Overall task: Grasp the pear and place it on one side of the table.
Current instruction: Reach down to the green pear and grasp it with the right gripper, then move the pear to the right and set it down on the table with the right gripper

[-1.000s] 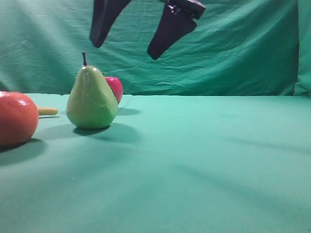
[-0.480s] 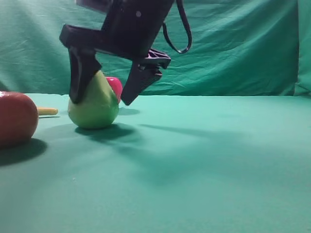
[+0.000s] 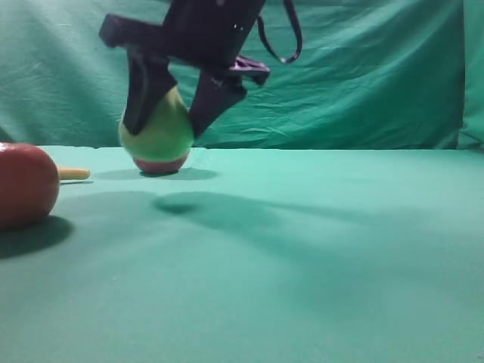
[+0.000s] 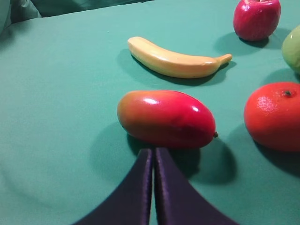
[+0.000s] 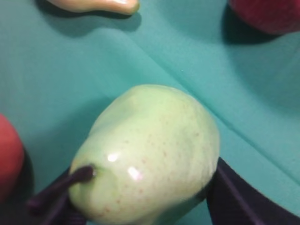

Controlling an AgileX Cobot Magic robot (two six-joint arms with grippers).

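Right gripper [image 3: 174, 106]: jaws clamped on either flank of the pear [image 3: 157, 132], dark fingers [image 3: 144, 91] angled down around the fruit.
Pear: held clear of the table [image 3: 302, 249], its shadow cast on the cloth below; the right wrist view shows its speckled green skin and dark stem [image 5: 61, 185] filling the frame, a dark finger [image 5: 229, 197] pressed against its side.
Left gripper [image 4: 153, 187]: jaws drawn together, tips touching and holding nothing, poised just beside a red-and-yellow mango [image 4: 166, 118].
Apple [image 4: 256, 18]: red, standing at the far edge of the left wrist view; from the high camera only a sliver of it shows under the raised pear.
Banana [image 4: 176, 61]: yellow, lying between mango and apple.
Orange-red fruit [image 3: 26, 184]: round, resting at the left edge of the table, well apart from the pear.
Backdrop [image 3: 363, 76]: wrinkled green cloth behind the table.
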